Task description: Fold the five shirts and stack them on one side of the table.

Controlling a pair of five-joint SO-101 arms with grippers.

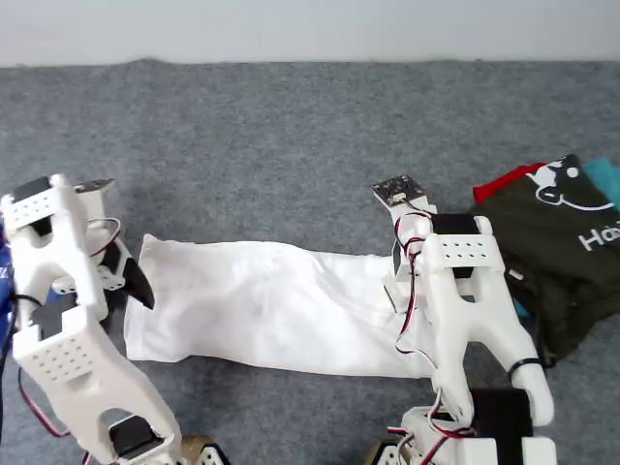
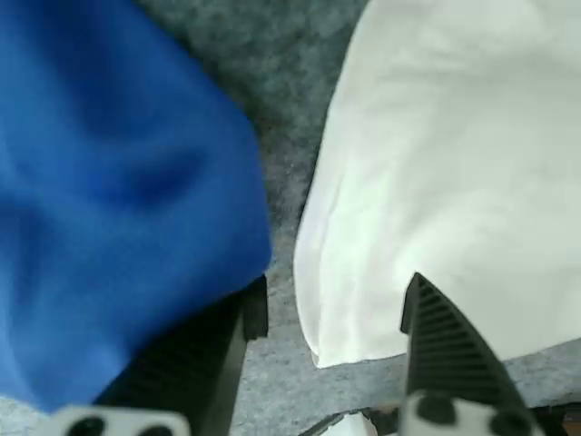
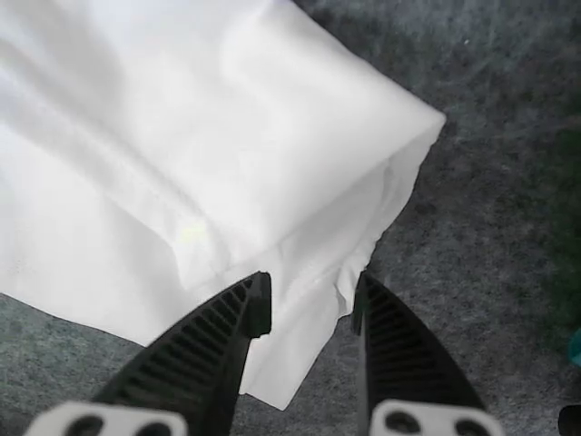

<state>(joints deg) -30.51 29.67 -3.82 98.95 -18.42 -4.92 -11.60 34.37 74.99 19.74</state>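
Worktop (image 1: 291,116): grey carpet-like surface that carries everything.
White shirt (image 1: 271,305): folded into one long strip across the centre of the high view, lying flat, its layers uneven at the right end.
Pile at right edge: a dark shirt (image 1: 552,252) on top, with a red shirt (image 1: 504,179) and a teal shirt (image 1: 603,174) peeking out beneath it.
Blue shirt (image 2: 109,182): bunched just beside the strip's left end, apart from it.
Left claw (image 2: 334,282): open, holding nothing, its jaws straddling the strip's left corner.
Right claw (image 3: 310,291): open, a loose lower layer of the right end between its jaws.
Risk: closing on that lower layer alone would likely peel the strip apart; the left claw could catch blue cloth along with white, since the two lie so close.
Count: five shirts (white, blue, dark, red, teal); two arms; two claws.
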